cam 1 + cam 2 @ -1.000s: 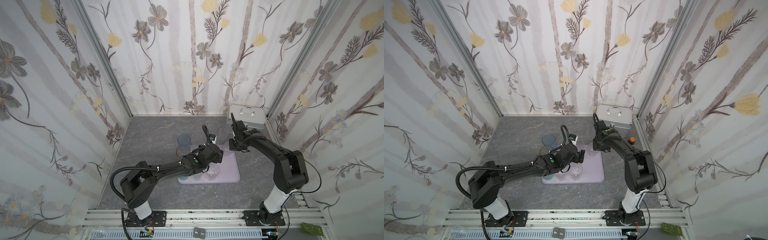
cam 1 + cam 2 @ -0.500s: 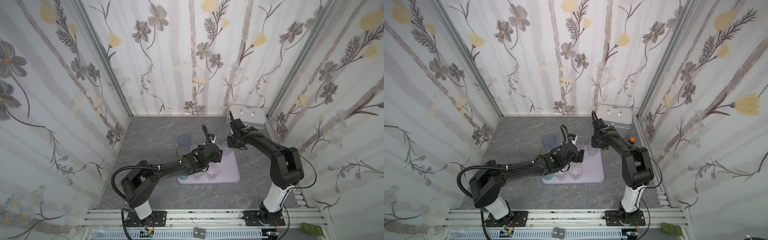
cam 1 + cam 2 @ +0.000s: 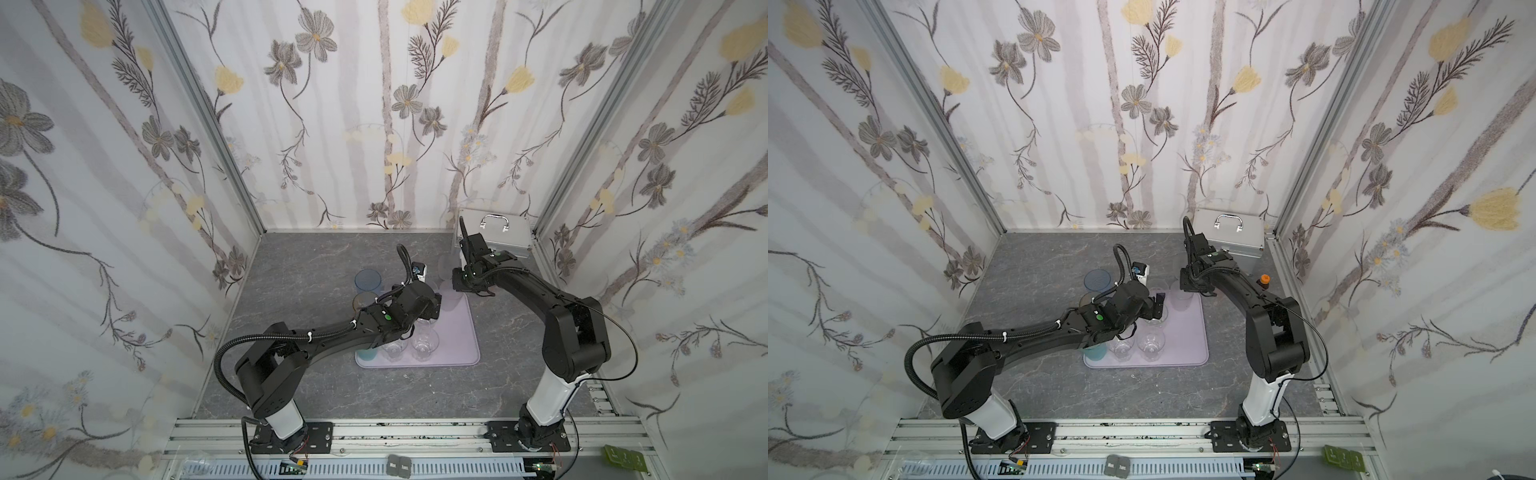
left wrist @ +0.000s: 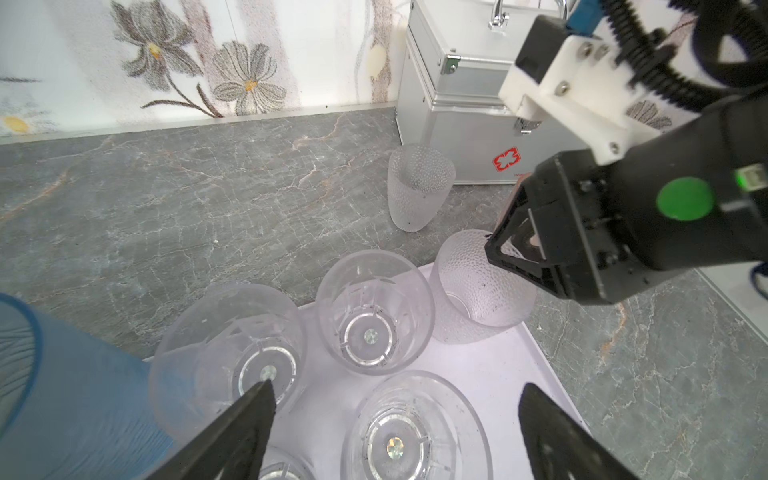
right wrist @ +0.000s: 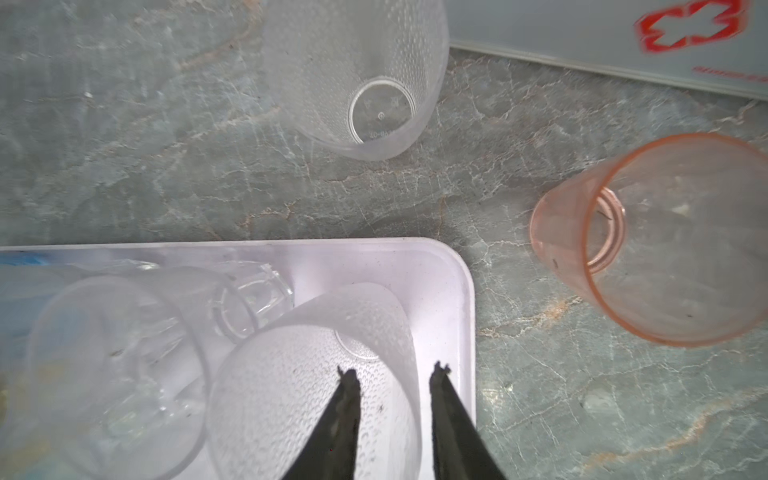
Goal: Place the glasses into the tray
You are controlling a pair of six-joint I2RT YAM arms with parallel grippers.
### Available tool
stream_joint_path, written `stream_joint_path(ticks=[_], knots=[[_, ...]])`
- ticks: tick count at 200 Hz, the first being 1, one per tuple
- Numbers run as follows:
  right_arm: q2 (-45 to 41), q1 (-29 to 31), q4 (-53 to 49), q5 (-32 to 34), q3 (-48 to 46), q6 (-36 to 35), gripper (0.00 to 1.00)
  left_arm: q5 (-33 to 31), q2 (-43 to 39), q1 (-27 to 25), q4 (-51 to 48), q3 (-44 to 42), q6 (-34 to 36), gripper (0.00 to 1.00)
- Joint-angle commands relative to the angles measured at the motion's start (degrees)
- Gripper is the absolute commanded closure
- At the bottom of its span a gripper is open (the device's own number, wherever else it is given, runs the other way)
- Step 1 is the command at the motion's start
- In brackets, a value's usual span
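A grey marbled tabletop (image 3: 316, 266) sits inside flowered walls, with two black robot arms reaching in from 6 o'clock. A silver case (image 3: 498, 232) stands at the tabletop's 1 o'clock corner. A pale lilac tray (image 3: 457, 340) lies near the centre.

The left claw (image 4: 395, 384) hovers over the tray toward 12 o'clock, spread wide and empty. Beneath it, several clear glasses (image 4: 374, 316) stand upright in the tray. The right claw (image 5: 395, 370) is at the tray's 1 o'clock corner. Its jaws are slightly parted on either side of the rim of a frosted glass (image 5: 291, 365) standing upright there, and they are not pinching it.

Two glasses are outside the tray. A blue glass (image 3: 368, 279) and an amber glass (image 3: 365, 300) stand just inside its 10 o'clock corner. A second frosted glass (image 5: 365, 75) stands toward 1 o'clock before the case, and a pink glass (image 5: 665, 241) is near the tray's 1 o'clock corner.

The step in hand appears to be letting go of the frosted glass. The next move calls for a straight lift clear of its rim without tipping it, then a reach for a glass on the tabletop.

A second earlier the right claw was shut; now it has opened. The left arm has moved slightly.
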Motion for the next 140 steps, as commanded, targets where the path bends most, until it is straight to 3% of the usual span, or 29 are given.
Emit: stream_joint_path(ticks=[1, 33, 68, 116, 140], knots=[[-3.22, -0.41, 1.18, 0.42, 0.14, 0.46, 0.64, -1.8, -1.51, 0.76, 1.1, 0.54, 1.42, 0.06], [-5.72, -0.63, 2.74, 0.18, -1.51, 1.1, 0.61, -2.78, -4.36, 2.14, 1.11, 0.19, 4.0, 0.05], [-2.12, -0.63, 3.24, 0.84, -1.78, 0.95, 0.58, -3.06, -10.74, 5.99, 1.01, -3.09, 5.54, 0.05], [2.57, -0.46, 4.09, 1.91, -1.9, 0.21, 0.56, 1.12, -21.85, 17.64, 0.93, -10.85, 4.01, 0.04], [4.65, -0.55, 3.62, 5.48, -1.5, -0.22, 0.57, 2.47, -26.24, 22.62, 0.93, -14.71, 3.92, 0.04]])
